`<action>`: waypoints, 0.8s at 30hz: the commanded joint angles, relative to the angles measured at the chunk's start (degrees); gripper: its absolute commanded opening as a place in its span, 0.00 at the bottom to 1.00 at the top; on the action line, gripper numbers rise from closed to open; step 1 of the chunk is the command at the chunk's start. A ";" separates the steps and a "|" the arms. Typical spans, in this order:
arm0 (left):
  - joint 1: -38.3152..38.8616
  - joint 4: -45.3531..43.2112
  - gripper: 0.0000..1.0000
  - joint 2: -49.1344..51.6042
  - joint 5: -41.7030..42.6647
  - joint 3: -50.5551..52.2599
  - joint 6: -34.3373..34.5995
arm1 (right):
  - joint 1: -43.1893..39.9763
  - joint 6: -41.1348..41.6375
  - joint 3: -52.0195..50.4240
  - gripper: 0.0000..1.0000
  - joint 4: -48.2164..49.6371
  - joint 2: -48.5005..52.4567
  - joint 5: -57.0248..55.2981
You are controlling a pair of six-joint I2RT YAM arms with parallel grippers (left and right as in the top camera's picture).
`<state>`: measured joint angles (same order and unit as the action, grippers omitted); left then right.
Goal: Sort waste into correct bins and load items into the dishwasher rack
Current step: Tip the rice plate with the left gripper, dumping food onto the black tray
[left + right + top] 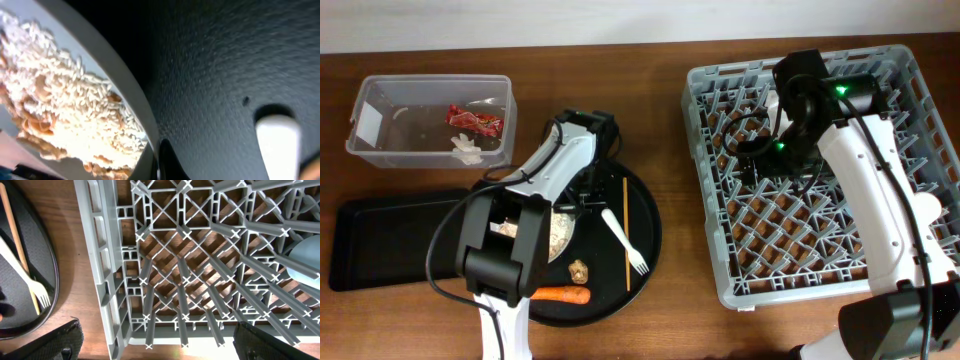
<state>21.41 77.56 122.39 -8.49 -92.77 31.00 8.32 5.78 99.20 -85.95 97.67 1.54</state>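
My left gripper (584, 194) (160, 161) is down on the round black tray, shut on the rim of the white plate (563, 232) (115, 65), which holds beige food scraps (65, 110). The white fork (623, 240) (25, 275), the wooden stick (626, 230), a brown lump (579, 269) and the carrot (562, 295) lie on that tray. My right gripper (760, 160) (172, 342) is open and empty above the grey rack (720, 290) (110, 255). A light-blue cup (305, 260) is in the rack. The clear tub (430, 82) holds the red wrapper (473, 120) and white tissue (466, 148).
The shallow black rectangular tray (380, 240) lies at the front left, beside the round black tray (645, 230) (225, 65). The fork's handle (277, 137) lies close to the right of my left gripper. Bare wooden table separates the round tray from the rack.
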 commanded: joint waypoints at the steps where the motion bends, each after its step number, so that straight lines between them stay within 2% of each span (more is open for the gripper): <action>1: -0.17 3.32 0.00 0.74 -3.21 -4.44 -0.87 | 0.26 -0.20 0.09 0.99 -0.24 0.09 -0.50; 7: -0.09 8.11 0.00 0.33 -3.41 -6.95 -0.61 | 0.26 -0.22 0.09 0.99 -0.24 0.09 -0.52; 15: -1.14 9.01 0.00 -5.55 -3.56 -6.95 -0.63 | 0.26 -0.22 0.09 0.99 -0.55 0.09 -0.52; 24: -12.98 9.01 0.00 -12.87 -3.32 -6.95 -3.04 | 0.26 -0.22 0.09 0.99 -0.92 0.09 -0.52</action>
<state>12.49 86.32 111.92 -10.13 -98.50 30.02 8.32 5.76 99.20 -86.65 97.67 1.54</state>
